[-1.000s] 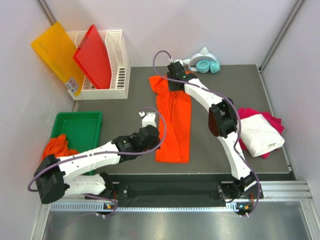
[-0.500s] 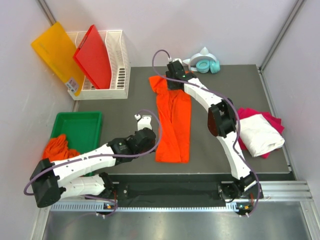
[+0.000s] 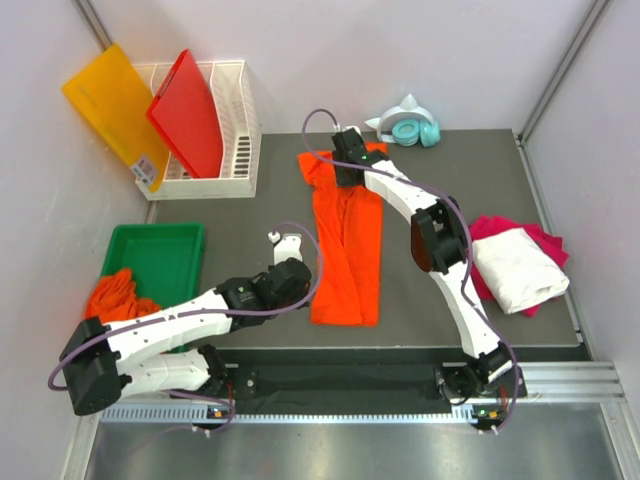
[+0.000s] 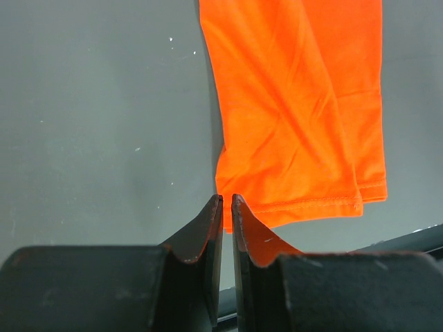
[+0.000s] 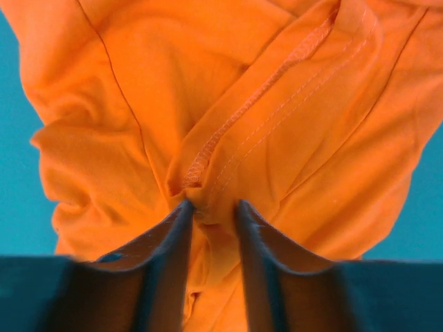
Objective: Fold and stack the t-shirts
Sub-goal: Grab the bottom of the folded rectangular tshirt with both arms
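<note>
Easing back toward its base since a second ago, the left pincer (image 4: 227, 200) hangs nearly closed and empty beside the orange t-shirt (image 3: 347, 260), a long folded strip lying mid-way across the table (image 3: 500, 180). The right pincer (image 5: 212, 205) is closing on its rumpled far end.

Walls: plain white panels, back wall (image 3: 330, 50), left wall (image 3: 40, 200) and right wall (image 3: 600, 200). A slim grey metal post runs up each back corner: left post (image 3: 92, 22), right post (image 3: 565, 65). The table (image 3: 240, 215) has a dark grey matte top with faint specks in the left wrist view. Aluminium rail (image 3: 570, 378) along the near edge, with a perforated strip (image 3: 330, 412) below it. Nearest is a brushed metal sheet (image 3: 350, 450). Light is even and diffuse, shadows soft. No window in view.
</note>
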{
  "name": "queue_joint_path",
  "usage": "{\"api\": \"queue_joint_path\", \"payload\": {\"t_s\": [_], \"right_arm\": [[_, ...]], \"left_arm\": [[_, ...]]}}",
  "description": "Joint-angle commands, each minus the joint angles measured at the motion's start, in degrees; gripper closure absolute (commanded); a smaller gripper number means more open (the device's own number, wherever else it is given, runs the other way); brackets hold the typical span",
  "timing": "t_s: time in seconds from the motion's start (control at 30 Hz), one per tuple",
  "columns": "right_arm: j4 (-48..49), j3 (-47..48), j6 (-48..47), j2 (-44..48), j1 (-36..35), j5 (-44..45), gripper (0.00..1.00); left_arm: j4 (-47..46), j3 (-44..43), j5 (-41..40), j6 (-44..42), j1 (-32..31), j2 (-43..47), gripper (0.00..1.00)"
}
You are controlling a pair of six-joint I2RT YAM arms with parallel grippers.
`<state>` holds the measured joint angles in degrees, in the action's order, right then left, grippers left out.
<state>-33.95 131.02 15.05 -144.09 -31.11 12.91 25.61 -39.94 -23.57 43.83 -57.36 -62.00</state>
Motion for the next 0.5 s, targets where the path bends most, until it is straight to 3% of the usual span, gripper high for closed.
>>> {"api": "queue_joint_path", "payload": {"t_s": [0.0,0.03,0.13,0.47], "right_arm": [[-0.24,1.87,0.42,-0.31,0.09,0.89,0.76],[-0.23,1.61,0.59,0.04,0.09,0.98,0.87],[0.99,0.11,0.68,1.35,0.09,1.68,0.99],[3.19,-5.5,1.39,7.33,1.05,6.16,1.0]], "left_arm": [[-0.73,0.66,-0.07,0.73,0.23,1.09,0.85],[-0.82,0.74,-0.07,0.73,0.23,1.09,0.85],[-1.0,0.83,-0.07,0.73,0.23,1.0,0.85],[-1.79,0.83,-0.24,0.64,0.23,0.21,0.85]]}}
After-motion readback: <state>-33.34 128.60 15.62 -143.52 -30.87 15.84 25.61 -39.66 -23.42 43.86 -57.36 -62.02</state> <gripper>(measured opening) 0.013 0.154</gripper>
